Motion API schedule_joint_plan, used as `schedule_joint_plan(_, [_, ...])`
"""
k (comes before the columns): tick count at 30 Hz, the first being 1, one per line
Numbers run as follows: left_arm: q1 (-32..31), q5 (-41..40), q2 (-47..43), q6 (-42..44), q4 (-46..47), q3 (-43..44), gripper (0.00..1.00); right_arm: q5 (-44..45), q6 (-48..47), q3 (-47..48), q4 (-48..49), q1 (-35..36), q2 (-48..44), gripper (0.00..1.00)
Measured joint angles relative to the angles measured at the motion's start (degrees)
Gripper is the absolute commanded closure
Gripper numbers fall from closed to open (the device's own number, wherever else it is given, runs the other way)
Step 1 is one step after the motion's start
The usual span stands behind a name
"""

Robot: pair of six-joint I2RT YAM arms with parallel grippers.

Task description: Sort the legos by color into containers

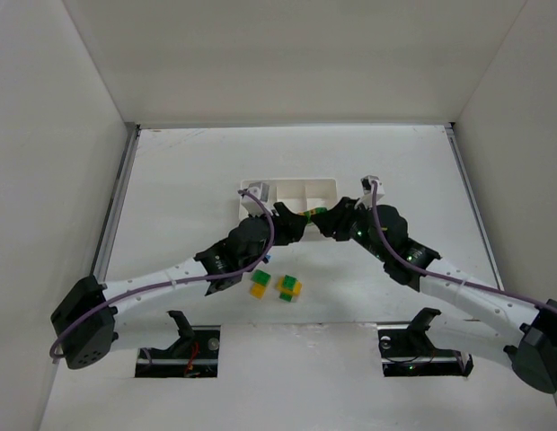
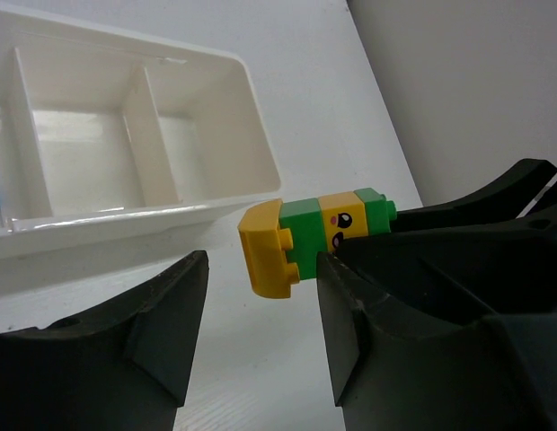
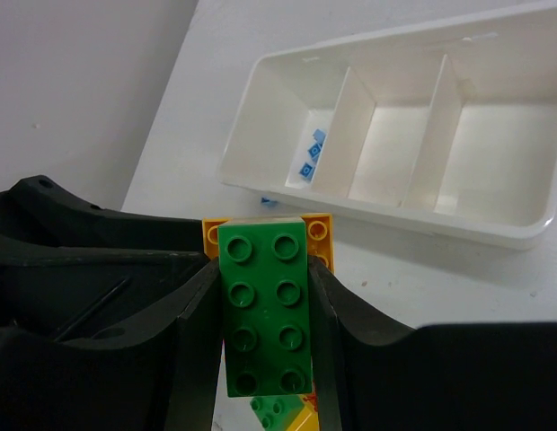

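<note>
Blue tiny plastic bricks (image 3: 310, 154) sit in an end compartment of the long white plastic tray (image 3: 494, 229). The right gripper (image 3: 265, 269) pinches a green-yellow brick stack (image 3: 265, 346), with the left gripper (image 2: 262, 269) spread around it. Two mixed stacks (image 1: 259, 284) (image 1: 288, 287) lie unsorted on the table (image 1: 395, 162).

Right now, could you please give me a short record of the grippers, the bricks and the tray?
right gripper: shut on green-and-yellow stack
left gripper: open, fingers either side of the stack's yellow end
tray: three compartments; blue pieces in one end compartment, other two look empty
loose outside tray: green-yellow pair; second pair
</note>
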Motion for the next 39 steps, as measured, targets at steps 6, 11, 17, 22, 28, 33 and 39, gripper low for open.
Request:
schedule_joint_plan(6, [0.0,0.5,2.2,-0.3,2.0,0.3,0.70,-1.8,1.0,-1.0,2.1,-1.0,0.0,0.76])
schedule_joint_plan(11, [0.0,1.2,3.6,-1.0,2.3,0.7,0.81,-2.8,1.7,-2.4,2.8,-2.2,0.1,0.76])
schedule_joint_plan(17, [0.2,1.1,3.6,-1.4,2.9,0.7,0.84,-5.9,3.0,-3.1,4.3,-4.2,0.0,0.76])
schedule_joint_plan(22, [0.9,1.4,3.2,-1.8,3.9,0.6,0.85,-10.6,5.2,-4.1,7.1,-7.7,-0.5,0.77])
schedule_joint_plan(28, [1.9,1.4,2.3,-1.8,4.0,0.5,0.85,-14.1,7.7,-4.7,9.9,-11.1,-0.7,0.77])
schedule_joint_plan(33, [2.4,1.4,2.2,-1.7,4.0,0.5,0.85,-15.8,8.5,-4.8,10.4,-12.5,-1.7,0.77])
schedule_joint_plan(39, [3.9,1.0,2.1,0.1,3.0,0.6,0.85,-14.2,7.3,-4.8,9.7,-12.7,-3.4,0.77])
